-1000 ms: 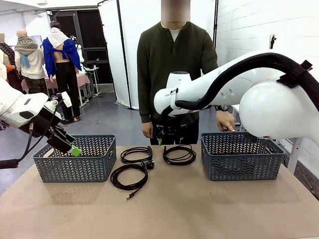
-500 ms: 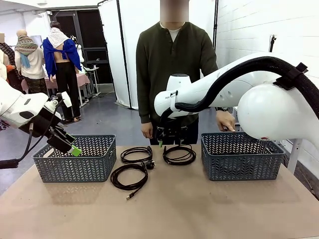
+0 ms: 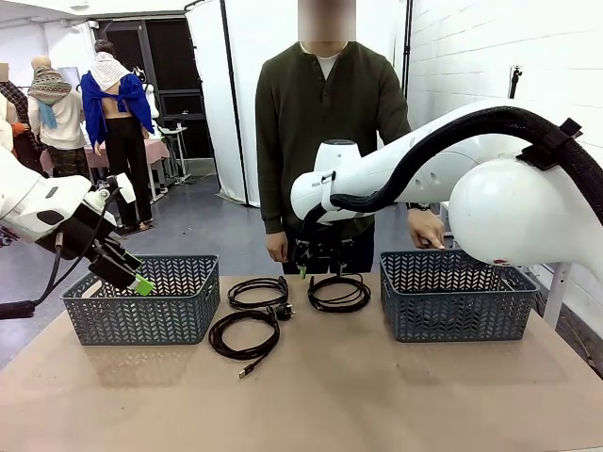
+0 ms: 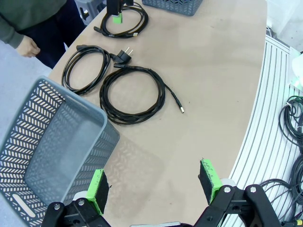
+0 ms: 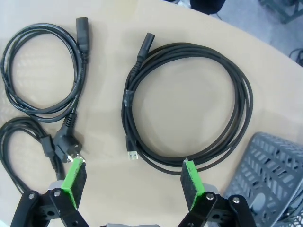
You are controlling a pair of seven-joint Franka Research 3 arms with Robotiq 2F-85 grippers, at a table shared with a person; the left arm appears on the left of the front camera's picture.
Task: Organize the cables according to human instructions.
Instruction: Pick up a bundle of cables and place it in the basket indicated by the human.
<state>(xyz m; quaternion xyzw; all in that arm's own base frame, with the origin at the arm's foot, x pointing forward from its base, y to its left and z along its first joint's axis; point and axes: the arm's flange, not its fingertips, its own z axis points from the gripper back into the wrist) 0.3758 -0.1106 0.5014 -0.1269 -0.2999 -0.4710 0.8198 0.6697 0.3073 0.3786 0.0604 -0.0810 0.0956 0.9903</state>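
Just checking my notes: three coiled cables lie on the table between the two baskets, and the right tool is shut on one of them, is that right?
Not quite: the right tool is open above a cable, gripping nothing, as the right wrist view shows; the rest is correct.

**Black, blue-grey, tan and green**

The cables (image 5: 244,101) are black on a plain tan desk (image 3: 377,395). The left-edge basket (image 3: 141,315) and right-edge basket (image 3: 457,315) are blue-grey, herringbone-perforated. Left end effector (image 4: 152,185) and right end effector (image 5: 130,182): black, bright green pads

no text, labels, brands or numbers readable
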